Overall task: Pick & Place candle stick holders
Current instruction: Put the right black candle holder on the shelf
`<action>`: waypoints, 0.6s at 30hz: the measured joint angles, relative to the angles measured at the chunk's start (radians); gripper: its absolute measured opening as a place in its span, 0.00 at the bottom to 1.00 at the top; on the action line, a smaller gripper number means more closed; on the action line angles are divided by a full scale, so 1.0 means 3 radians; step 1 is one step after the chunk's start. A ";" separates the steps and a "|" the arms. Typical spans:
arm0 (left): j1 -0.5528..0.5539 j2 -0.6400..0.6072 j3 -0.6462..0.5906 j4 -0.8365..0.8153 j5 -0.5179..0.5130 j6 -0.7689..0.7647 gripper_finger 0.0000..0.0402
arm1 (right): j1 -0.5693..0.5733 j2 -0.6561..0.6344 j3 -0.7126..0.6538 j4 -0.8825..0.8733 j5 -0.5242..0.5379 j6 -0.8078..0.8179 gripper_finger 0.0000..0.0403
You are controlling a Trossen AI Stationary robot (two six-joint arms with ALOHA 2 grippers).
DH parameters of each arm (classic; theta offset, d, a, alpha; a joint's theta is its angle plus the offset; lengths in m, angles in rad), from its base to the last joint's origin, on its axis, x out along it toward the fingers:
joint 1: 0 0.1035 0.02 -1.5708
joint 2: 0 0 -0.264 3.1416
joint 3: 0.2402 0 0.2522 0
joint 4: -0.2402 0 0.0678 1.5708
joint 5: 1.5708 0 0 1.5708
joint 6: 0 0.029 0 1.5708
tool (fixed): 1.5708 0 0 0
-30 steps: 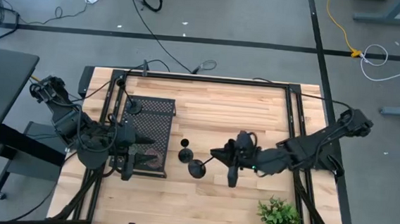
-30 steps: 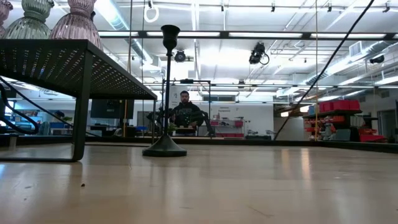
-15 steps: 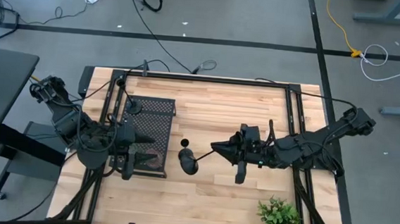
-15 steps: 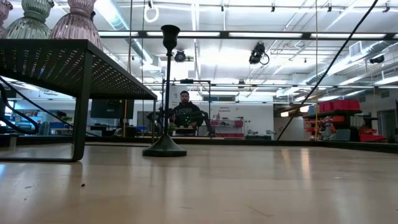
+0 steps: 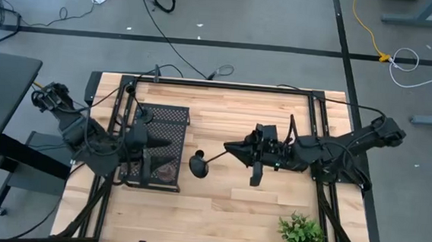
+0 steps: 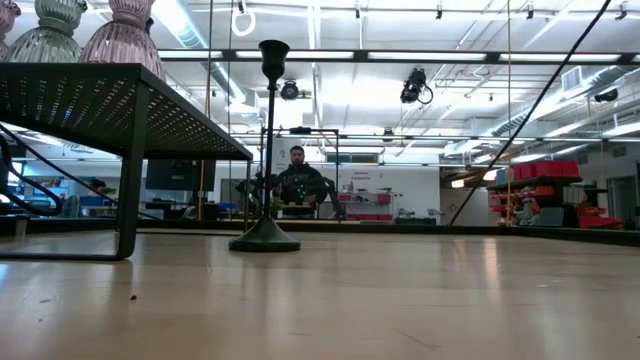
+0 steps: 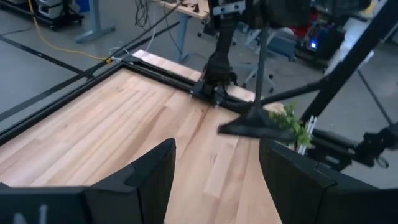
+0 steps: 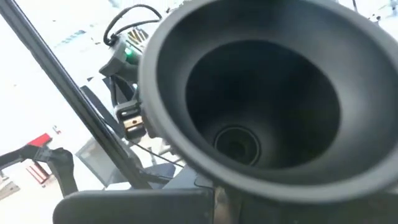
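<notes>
At frame centre in the high view, a black holder (image 5: 198, 164) is pinched by the right gripper (image 5: 229, 147) and carried tilted, base toward the stand (image 5: 162, 125); its cup fills the right wrist view (image 8: 249, 99). The left gripper (image 5: 144, 143) is seen spread over the stand, left of centre, nothing between its fingers (image 7: 155, 177). Another black holder (image 6: 266, 150) is stood upright on the table (image 6: 400, 300). Three glass holders (image 6: 125, 35) are seen on the stand, upper left in the low view.
</notes>
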State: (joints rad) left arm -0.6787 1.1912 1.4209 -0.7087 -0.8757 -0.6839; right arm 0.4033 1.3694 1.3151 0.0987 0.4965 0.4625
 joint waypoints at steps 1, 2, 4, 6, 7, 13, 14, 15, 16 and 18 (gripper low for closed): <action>0.0027 0.0000 0.0001 0.0029 0.0000 0.0000 0.58 | -0.0030 0.0007 0.0000 0.0011 -0.0048 0.0000 0.01; 0.0060 0.0001 0.0001 0.0056 0.0010 0.0006 0.58 | -0.0059 0.0013 0.0000 0.0010 -0.0101 0.0000 0.01; 0.0157 0.0035 0.0002 0.0177 0.0087 0.0134 0.58 | -0.0124 0.0055 0.0001 0.0057 -0.0184 0.0011 0.01; 0.0265 0.0106 0.0004 0.0337 0.0214 0.0296 0.58 | -0.0173 0.0071 0.0000 0.0027 -0.0241 0.0034 0.01; 0.0313 0.0145 0.0003 0.0409 0.0289 0.0366 0.58 | -0.0199 0.0092 0.0000 0.0050 -0.0265 0.0053 0.01; 0.0609 0.0373 0.0001 0.0701 0.0514 0.0597 0.58 | -0.0282 0.0142 0.0000 0.0072 -0.0391 0.0088 0.01; 0.0661 0.0413 0.0001 0.0737 0.0548 0.0596 0.58 | -0.0283 0.0147 0.0000 0.0057 -0.0405 0.0088 0.01; 0.0707 0.0442 0.0001 0.0795 0.0602 0.0597 0.58 | -0.0283 0.0148 0.0000 0.0051 -0.0415 0.0089 0.01; 0.0749 0.0462 0.0001 0.0838 0.0672 0.0601 0.58 | -0.0283 0.0148 0.0000 0.0037 -0.0417 0.0089 0.01; 0.0835 0.0511 0.0001 0.0972 0.0861 0.0604 0.58 | -0.0288 0.0145 0.0000 -0.0002 -0.0412 0.0088 0.01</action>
State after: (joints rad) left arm -0.4282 1.3444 1.4212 -0.4171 -0.6173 -0.5028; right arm 0.3169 1.4128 1.3151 0.0980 0.3729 0.4889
